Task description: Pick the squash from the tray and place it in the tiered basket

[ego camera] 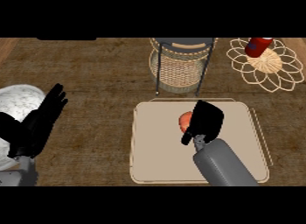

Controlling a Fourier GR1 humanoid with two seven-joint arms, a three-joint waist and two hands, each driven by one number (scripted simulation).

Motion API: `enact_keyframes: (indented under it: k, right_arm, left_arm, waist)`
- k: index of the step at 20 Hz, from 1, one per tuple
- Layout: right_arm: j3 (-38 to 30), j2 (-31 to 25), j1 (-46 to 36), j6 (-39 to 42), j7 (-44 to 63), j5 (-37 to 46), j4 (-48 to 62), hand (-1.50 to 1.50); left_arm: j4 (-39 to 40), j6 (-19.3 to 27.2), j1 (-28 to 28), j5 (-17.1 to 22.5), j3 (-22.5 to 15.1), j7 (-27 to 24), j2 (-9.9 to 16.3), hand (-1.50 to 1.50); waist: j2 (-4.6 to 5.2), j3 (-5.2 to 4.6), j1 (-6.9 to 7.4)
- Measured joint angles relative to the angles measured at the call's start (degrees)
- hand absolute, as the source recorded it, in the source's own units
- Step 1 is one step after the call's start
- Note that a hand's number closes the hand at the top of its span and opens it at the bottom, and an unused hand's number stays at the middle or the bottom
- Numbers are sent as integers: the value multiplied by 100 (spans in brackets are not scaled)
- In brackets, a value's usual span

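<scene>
While the right hand [204, 121] hangs open over the squash [186, 119] on the tray [157, 144], it should lower squarely before closing; the left hand [33, 124] rests open.

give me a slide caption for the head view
Right hand over the orange squash on the tray, tiered basket behind.

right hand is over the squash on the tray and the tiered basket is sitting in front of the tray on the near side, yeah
Not quite. In the head view the tiered basket stands beyond the tray, on its far side, not the near side. The rest holds: the right hand is over the squash on the tray.
</scene>
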Motion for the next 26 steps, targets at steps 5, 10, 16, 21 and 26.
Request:
enact_keyframes:
  k: [5, 10, 16, 21, 26]
  right_arm:
    - [-170, -1021, 49, -80, -1488, -245, -169, 150]
    - [-599, -2388, -70, -213, -3739, -953, -263, 150]
    - [-1789, -3053, -317, -586, -6066, -2612, -338, 150]
    - [-2789, -3559, -641, 28, -7711, -4082, 19, 150]
    - [-3121, -3868, -1151, 871, -8481, -4649, 631, 150]
  left_arm:
    - [42, -34, 12, -25, 23, -54, -15, 0]
    - [8, -51, 46, -4, 35, -96, -24, 0]
    - [-30, -101, 99, 50, 59, -160, -35, 0]
    - [-43, -95, 80, 11, 22, -121, -51, 0]
    - [-53, -49, 16, -64, -28, 6, -142, 0]
  waist:
    - [52, 37, -16]
    - [133, 79, -46]
    - [144, 100, -52]
    - [141, 82, -12]
    - [124, 58, 26]
